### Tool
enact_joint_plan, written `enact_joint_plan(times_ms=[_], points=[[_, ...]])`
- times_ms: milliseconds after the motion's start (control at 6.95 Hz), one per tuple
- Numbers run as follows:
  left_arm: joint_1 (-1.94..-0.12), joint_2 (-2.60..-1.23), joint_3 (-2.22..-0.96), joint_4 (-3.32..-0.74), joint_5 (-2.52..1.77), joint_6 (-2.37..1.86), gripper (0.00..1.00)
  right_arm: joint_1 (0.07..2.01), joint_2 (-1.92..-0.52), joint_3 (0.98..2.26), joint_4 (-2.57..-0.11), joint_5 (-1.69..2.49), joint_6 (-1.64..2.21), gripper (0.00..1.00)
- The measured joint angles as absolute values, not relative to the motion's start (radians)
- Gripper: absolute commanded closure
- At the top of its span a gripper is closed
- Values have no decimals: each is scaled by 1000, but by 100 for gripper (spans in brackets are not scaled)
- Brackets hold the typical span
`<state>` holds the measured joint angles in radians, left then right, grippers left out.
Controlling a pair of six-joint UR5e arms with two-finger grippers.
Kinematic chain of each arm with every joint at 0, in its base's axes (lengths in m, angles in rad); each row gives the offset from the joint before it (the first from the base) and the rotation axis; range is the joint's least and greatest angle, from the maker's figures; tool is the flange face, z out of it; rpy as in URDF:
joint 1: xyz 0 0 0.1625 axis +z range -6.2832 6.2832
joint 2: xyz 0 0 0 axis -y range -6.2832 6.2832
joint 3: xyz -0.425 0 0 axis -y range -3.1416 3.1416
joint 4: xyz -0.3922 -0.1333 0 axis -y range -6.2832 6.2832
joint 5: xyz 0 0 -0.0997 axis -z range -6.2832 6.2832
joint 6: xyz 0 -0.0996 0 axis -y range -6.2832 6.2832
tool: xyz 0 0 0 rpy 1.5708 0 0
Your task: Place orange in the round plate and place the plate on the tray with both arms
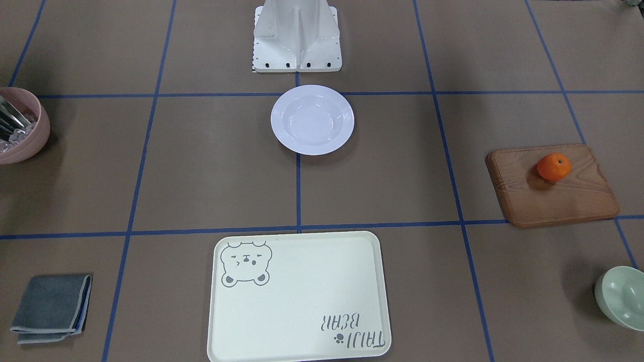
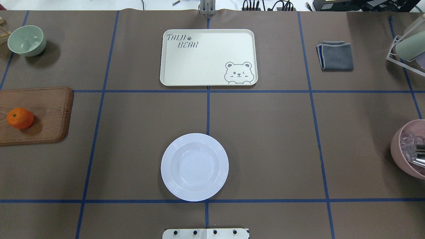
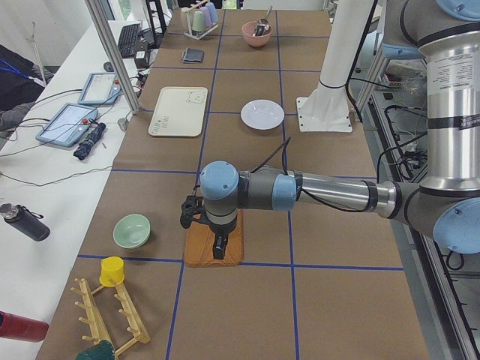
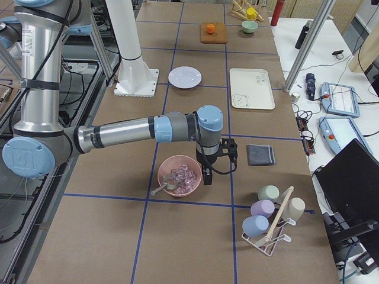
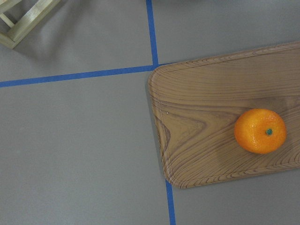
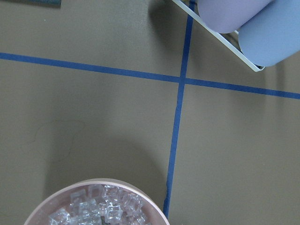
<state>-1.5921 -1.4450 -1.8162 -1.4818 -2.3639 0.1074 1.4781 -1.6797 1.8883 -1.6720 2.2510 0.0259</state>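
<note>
Orange (image 5: 260,131) stem-up on wooden board (image 5: 201,117), round plate (image 2: 195,167) well apart, left fingers (image 3: 218,247), right fingers (image 4: 206,176), state unclear

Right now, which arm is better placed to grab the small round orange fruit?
Left. The left gripper hangs above the brown wooden board carrying the small round orange, visible in its wrist view. The right gripper is by the pink bowl of ice.

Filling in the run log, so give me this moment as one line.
orange: on wooden board | round plate: empty, off tray | left gripper: by wooden board | right gripper: by pink bowl
</note>
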Motion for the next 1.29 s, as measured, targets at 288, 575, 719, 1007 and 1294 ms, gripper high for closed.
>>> enact_joint_plan(times_ms=[288, 575, 719, 1007, 1294], points=[[-1575, -1445, -1832, -1482, -2364, 107, 1, 1477, -1677, 1888, -1672, 2251, 29, 0], [-1569, -1446, -1841, -1505, -2362, 107, 1, 1477, -1674, 1898, -1673, 2251, 37, 0], [-1568, -1445, -1839, -1550, -2361, 107, 1, 1477, -1669, 1908, -1672, 2257, 38, 0], [-1568, -1456, -1839, -1639, -2358, 102, 1, 1474, -1621, 1919, -1657, 2297, 39, 0], [-1568, -1506, -1807, -1750, -2354, 97, 1, 1473, -1574, 1896, -1527, 2313, 41, 0]])
